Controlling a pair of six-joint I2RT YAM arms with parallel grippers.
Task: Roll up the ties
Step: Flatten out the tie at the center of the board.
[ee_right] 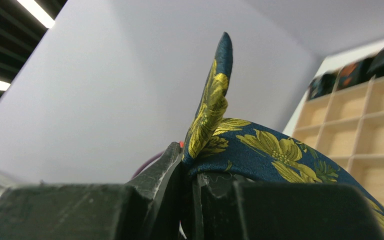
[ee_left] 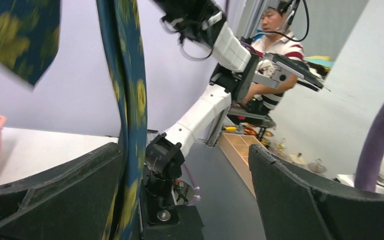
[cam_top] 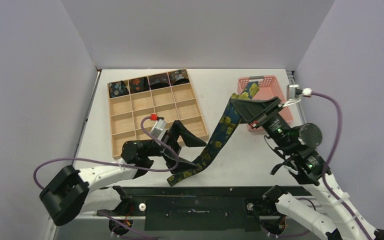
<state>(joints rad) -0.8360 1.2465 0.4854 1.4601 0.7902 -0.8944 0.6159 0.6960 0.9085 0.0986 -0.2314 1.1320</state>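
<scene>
Now, tie: one long navy strip with yellow flowers is hanging slack across the right half of the worktop, not yet coiled.
Long axis: it is running on a diagonal, high at the far right beside the basket, low at the near left, where its end is hanging above the worktop close to the front edge.
Right gripper: it is pinching the tie near the high end, jaws pressed together on the cloth; a short pointed tail is sticking up past the grip.
Left gripper: it is standing spread wide and holding nothing; the strip is passing between its fingers, close against one of them in the wrist view, and contact is too close to call.
Nearer arm: left arm is sitting next to the low end; right arm is carrying the high end only.
Tray: four rolled ties are sitting in the back row, other compartments looking bare.
Coming move, my reading: left gripper is needing to close on the strip lying just inside its span, since a roll looks likeliest to start at that low end.
Risk: slack cloth is looking likely to slide off the finger.
</scene>
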